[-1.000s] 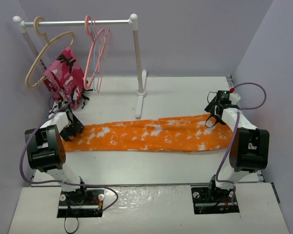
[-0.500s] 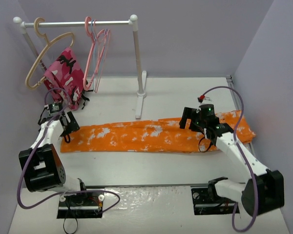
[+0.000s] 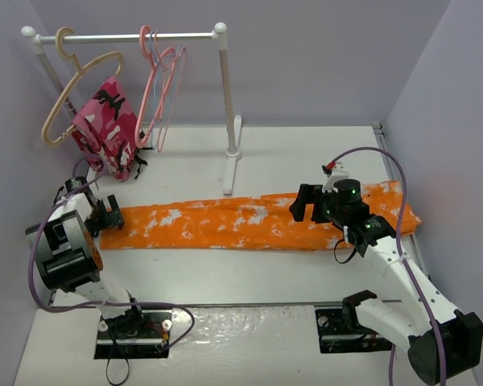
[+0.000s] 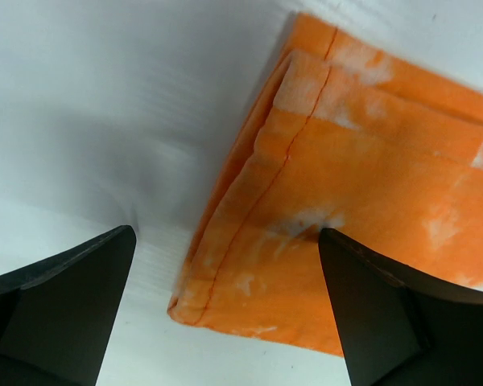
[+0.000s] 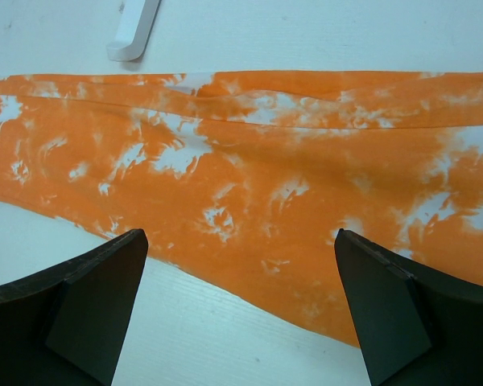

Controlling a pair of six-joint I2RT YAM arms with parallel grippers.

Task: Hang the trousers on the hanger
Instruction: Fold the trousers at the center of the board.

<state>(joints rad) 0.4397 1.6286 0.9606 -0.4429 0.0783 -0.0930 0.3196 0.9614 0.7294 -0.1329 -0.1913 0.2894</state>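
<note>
From above and behind the arm bases: looks down and forward over the whole worktop, far enough to hold the trousers end to end and the rack behind. From the left wrist: faces down between the left jaws, very near the trousers' left end. From the right wrist: faces down between the right jaws from higher up, onto the trousers' middle and the rack's foot. Shares both with the overhead view.

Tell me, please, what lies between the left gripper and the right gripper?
A flat stretch of the trousers, lying on the table from the left gripper to the right gripper; the top external view shows this.
</note>
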